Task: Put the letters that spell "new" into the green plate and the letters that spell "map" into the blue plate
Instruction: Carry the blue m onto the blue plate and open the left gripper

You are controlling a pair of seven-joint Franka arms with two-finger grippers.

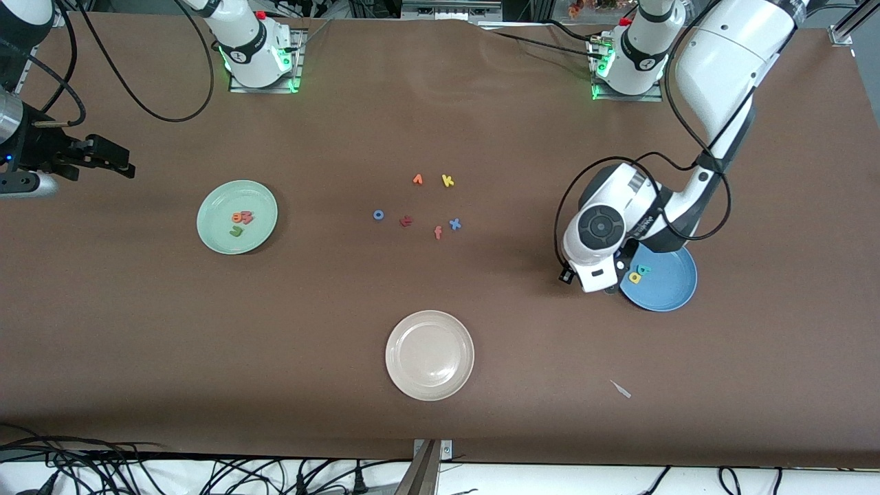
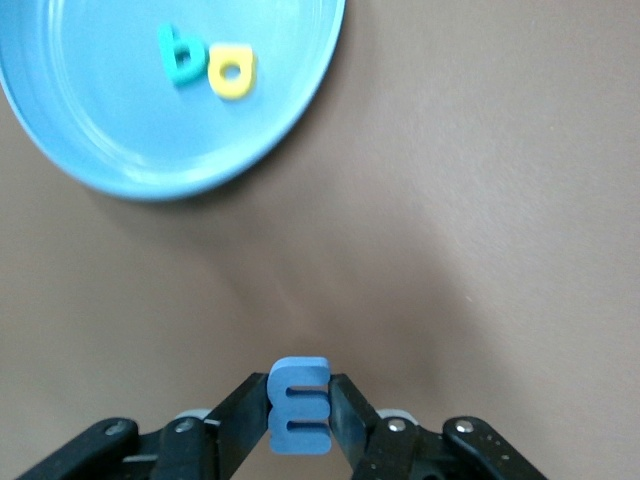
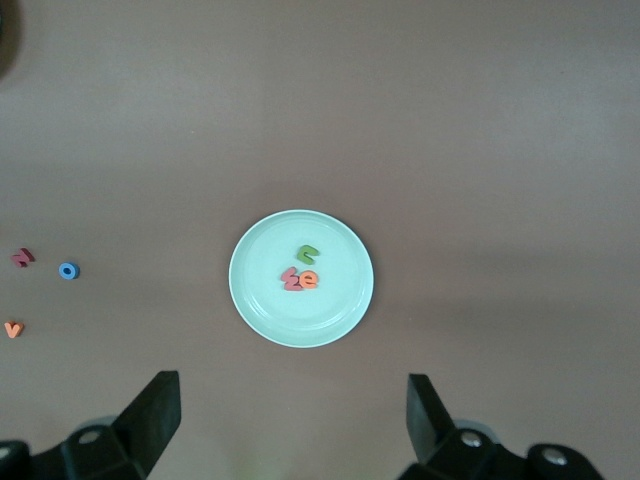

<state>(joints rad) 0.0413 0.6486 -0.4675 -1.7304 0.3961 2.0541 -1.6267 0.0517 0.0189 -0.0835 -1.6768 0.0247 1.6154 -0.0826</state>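
Brown table (image 1: 481, 124): I'm gripping blue foam "m" (image 2: 299, 405) in left gripper (image 2: 300, 410) beside blue plate (image 2: 90, 140); right gripper (image 3: 290, 420) waiting, gaping, above green plate (image 3: 255, 300).

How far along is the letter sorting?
Done: olive "n", salmon "w", orange "e" lie in the mint-green plate; teal "b" and yellow "a" in the blue plate. In hand: left gripper holds the blue "m" beside that plate. Left: dropping it in. Right gripper waits open.
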